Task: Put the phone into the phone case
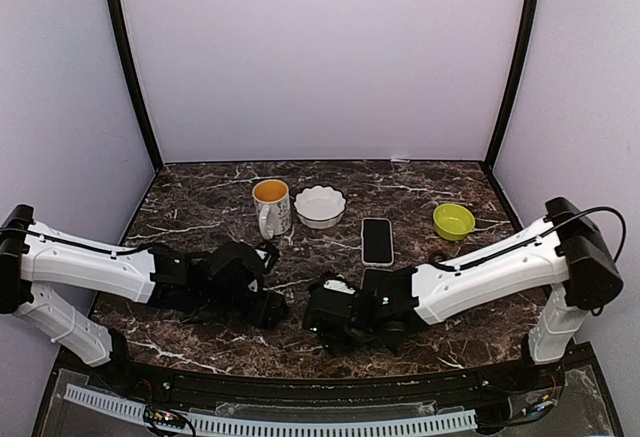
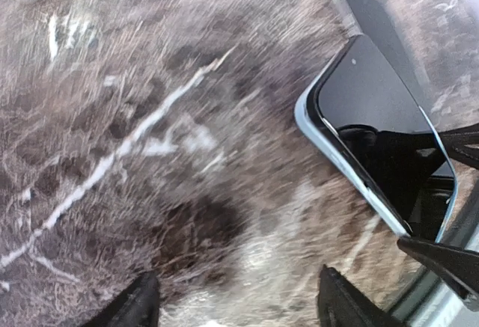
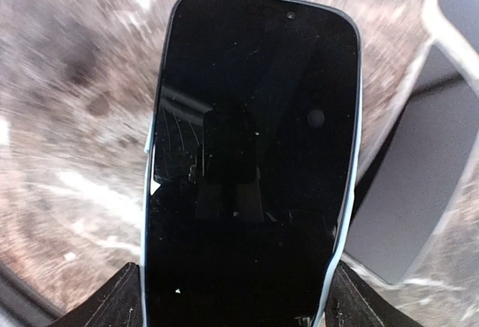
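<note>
A phone [image 3: 254,155] with a black screen and a light blue edge sits between the fingers of my right gripper [image 3: 236,297], which is shut on its lower end, low over the marble. The phone also shows in the left wrist view [image 2: 374,132], where the right fingers [image 2: 441,260] hold it. In the top view the right gripper [image 1: 325,319] hides most of it. A white-rimmed phone case [image 1: 377,241] lies flat behind, with a dark grey flat slab [image 3: 415,192] between it and the phone. My left gripper [image 2: 239,301] is open and empty over bare marble, just left of the phone.
A white mug with an orange inside [image 1: 271,205], a white bowl [image 1: 320,206] and a green bowl [image 1: 454,221] stand at the back of the marble table [image 1: 200,207]. Both grippers are close together near the table's front edge.
</note>
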Available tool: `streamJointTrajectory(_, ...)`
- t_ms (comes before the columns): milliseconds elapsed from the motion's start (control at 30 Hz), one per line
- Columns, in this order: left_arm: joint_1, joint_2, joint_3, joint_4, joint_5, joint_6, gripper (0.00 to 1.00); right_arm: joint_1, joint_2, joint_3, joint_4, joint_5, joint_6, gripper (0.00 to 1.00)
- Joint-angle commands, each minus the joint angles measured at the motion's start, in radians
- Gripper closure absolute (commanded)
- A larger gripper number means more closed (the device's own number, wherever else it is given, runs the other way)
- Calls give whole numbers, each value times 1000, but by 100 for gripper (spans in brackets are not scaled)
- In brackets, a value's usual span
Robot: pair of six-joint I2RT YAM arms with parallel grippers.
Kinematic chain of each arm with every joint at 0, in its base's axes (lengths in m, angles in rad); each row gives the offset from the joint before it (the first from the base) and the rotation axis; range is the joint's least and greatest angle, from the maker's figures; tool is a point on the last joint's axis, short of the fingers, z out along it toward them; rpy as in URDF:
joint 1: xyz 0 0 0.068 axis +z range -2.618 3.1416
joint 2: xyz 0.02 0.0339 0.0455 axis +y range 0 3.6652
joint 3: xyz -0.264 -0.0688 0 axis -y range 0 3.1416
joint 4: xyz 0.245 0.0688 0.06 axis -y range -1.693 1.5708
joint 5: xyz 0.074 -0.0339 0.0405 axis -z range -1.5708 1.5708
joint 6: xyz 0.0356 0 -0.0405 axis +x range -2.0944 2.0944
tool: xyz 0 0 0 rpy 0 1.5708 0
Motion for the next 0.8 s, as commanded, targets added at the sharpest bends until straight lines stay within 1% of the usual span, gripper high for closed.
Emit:
streamJointTrajectory(0,0,-149,7,103,45,32,22,49,-197,-56,207,222,-86,78)
streamJointTrajectory(133,-10,-293,-50,315,134,72,15,79,-293,-113,352,337,-177,77)
streamJointTrajectory(167,-19,-314,-69,390,139,102,13,81,-308,-121,379,356,-198,77)
streamJointTrajectory(233,-54,-356,-83,486,121,151,12,91,-331,-129,434,389,-246,77)
streamJointTrajectory(300,-71,-363,-71,526,102,162,11,100,-339,-127,477,422,-292,78)
streamJointTrajectory(333,-73,-354,-61,523,64,158,12,104,-338,-118,480,445,-298,79)
streamJointTrajectory(367,-74,-347,-32,489,41,144,12,106,-336,-108,480,462,-307,79)
streamJointTrajectory(400,-74,-334,-17,445,-13,138,13,109,-336,-101,490,474,-322,79)
streamJointTrajectory(533,-74,-331,27,376,-167,92,17,123,-339,-94,548,503,-374,79)
streamJointTrajectory(667,-73,-369,1,406,-231,68,19,126,-346,-98,569,511,-393,79)
streamJointTrajectory(767,-72,-371,-5,439,-226,82,19,130,-354,-114,625,499,-429,79)
